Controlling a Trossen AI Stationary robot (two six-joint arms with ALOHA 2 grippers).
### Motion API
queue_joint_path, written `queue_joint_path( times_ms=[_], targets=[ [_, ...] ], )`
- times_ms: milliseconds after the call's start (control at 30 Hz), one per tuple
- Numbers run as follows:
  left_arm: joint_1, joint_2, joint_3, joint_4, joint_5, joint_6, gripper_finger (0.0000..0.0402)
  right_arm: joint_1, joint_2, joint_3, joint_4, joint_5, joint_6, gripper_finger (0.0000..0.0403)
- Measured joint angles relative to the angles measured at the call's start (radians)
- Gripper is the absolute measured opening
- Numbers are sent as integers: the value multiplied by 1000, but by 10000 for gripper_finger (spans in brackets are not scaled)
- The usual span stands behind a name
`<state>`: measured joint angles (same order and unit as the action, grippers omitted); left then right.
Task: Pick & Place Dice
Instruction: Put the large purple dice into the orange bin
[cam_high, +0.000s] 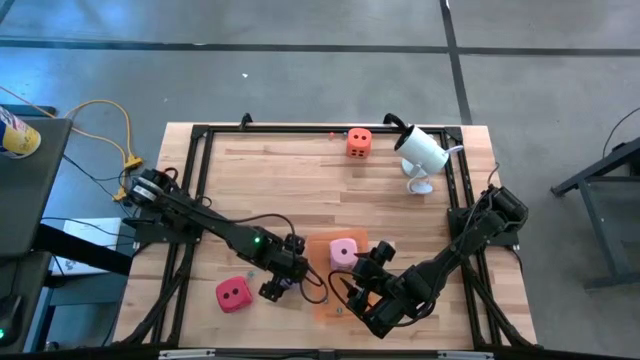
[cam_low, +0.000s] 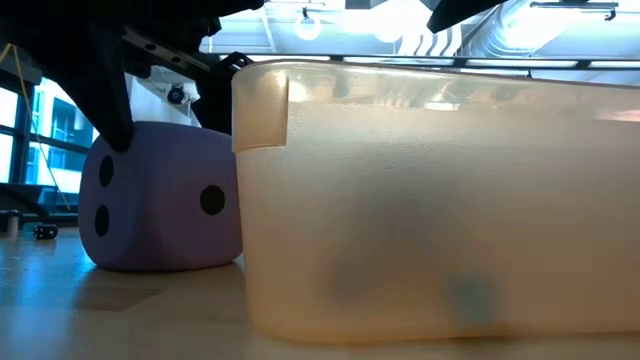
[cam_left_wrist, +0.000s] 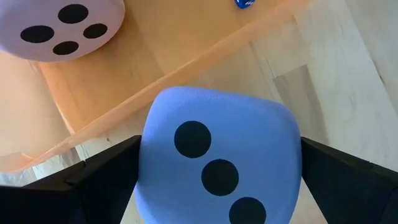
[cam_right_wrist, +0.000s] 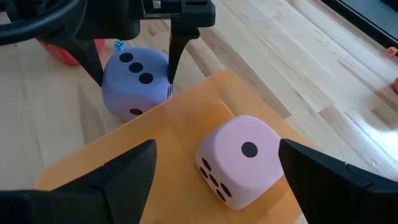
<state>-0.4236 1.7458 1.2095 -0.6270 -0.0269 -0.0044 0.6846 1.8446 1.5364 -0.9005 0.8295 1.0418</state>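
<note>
1. High view, nearest the worktop's front edge: the left gripper (cam_high: 283, 283) is open around the purple die (cam_left_wrist: 217, 155), its fingers at the die's two sides. The die sits on the wood just beside the near-left edge of the orange tray (cam_high: 322, 297), not yet inside it. The low view shows the die resting on the table, close against the tray's wall, though contact cannot be confirmed.
2. Also near the front edge, left of that gripper, the red die (cam_high: 232, 294) lies alone on the worktop, untouched.
3. Right of centre at the front, the right gripper (cam_high: 372, 268) hangs over the tray with its fingers spread wide and nothing between them.
4. A little farther in, the pink die (cam_right_wrist: 239, 160) rests on the tray floor, free of both grippers. This one looks placed.
5. At the far edge, the orange die (cam_high: 359, 142) sits well apart from both arms, near the white mugs (cam_high: 420, 153) at the far-right corner.
6. Judged from this: one die of four is in the tray, the purple is between open fingers at its edge, and the red and orange remain to be fetched.
</note>
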Motion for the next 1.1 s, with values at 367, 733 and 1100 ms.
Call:
queue_joint_path(
  times_ms=[367, 733, 1100],
  targets=[
    [5, 13, -1, 0, 0, 26, 399, 0, 0, 0, -1, 0, -2, 327],
    [12, 26, -1, -9, 21, 9, 324, 0, 0, 0, -1, 0, -26, 327],
    [28, 33, -1, -20, 60, -53, 321, 0, 0, 0, 0, 0, -26, 327]
  ],
)
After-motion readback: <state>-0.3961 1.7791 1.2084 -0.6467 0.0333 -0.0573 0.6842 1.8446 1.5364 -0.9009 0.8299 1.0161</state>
